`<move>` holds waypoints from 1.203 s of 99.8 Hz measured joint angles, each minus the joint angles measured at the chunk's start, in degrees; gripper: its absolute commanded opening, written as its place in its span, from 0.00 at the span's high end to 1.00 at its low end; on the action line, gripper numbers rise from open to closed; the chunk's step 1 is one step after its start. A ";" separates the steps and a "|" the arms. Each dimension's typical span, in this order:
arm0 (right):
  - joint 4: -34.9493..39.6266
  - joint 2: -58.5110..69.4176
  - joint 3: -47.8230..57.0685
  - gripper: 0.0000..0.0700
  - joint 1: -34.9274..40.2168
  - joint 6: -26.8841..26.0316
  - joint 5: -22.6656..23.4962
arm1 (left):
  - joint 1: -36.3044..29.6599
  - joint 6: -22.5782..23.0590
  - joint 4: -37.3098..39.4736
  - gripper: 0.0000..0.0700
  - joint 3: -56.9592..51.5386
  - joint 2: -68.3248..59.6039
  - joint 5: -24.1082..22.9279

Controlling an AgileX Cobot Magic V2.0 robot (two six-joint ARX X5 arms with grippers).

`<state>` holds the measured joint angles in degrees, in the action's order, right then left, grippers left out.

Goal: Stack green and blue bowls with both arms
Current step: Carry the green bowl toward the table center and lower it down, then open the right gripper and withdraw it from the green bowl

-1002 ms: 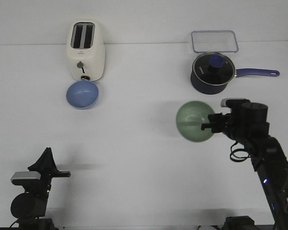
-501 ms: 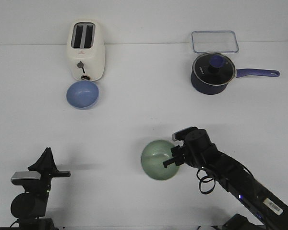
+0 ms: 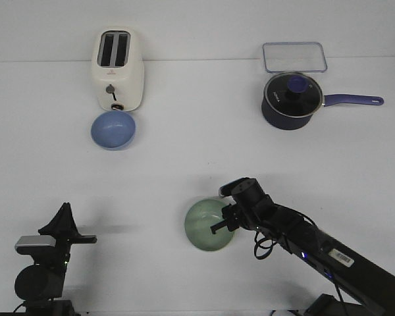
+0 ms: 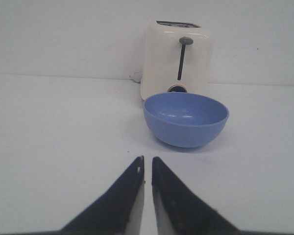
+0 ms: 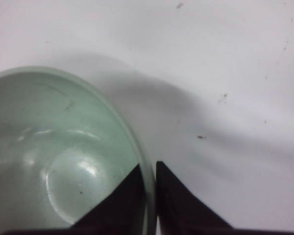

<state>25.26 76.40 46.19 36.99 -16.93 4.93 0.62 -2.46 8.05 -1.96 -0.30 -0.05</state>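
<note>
The pale green bowl (image 3: 207, 225) (image 5: 59, 156) is near the table's front middle, low over or on the table. My right gripper (image 3: 218, 226) (image 5: 148, 169) is shut on its right rim, one finger inside and one outside. The periwinkle blue bowl (image 3: 113, 129) (image 4: 186, 119) sits upright just in front of the toaster at the back left. My left gripper (image 3: 64, 212) (image 4: 147, 164) is shut and empty at the front left, well short of the blue bowl and pointing toward it.
A cream toaster (image 3: 118, 68) (image 4: 179, 58) stands right behind the blue bowl. A dark navy lidded saucepan (image 3: 291, 100) with its handle to the right and a clear lid (image 3: 294, 56) behind it are at the back right.
My right arm has carried the green bowl from the right middle down and left to the front middle, lowering it. The left arm and the blue bowl have not moved.
</note>
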 measured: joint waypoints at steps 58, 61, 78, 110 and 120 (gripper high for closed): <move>-1.92 -28.06 -1.05 0.58 -11.50 3.32 -6.58 | 0.00 -0.02 0.28 0.98 0.00 -0.02 0.00; -3.19 -30.08 -2.12 0.58 -12.39 3.52 -7.63 | 0.00 -0.20 0.33 0.98 0.00 -0.02 0.00; -9.84 -43.04 -12.48 0.61 -15.21 4.22 -9.35 | 0.00 -5.86 0.33 0.98 0.00 -0.02 0.00; -9.55 -52.02 -21.29 0.61 -17.18 4.63 -9.68 | 0.00 -23.67 0.44 0.98 0.00 0.00 -0.02; -9.70 -52.19 -21.29 0.61 -17.33 4.68 -9.73 | 0.00 -27.36 0.11 0.98 -0.09 -0.02 -0.02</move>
<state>15.55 24.21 24.91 19.66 -12.25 -4.80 0.62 -29.82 8.16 -2.04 -0.32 -0.08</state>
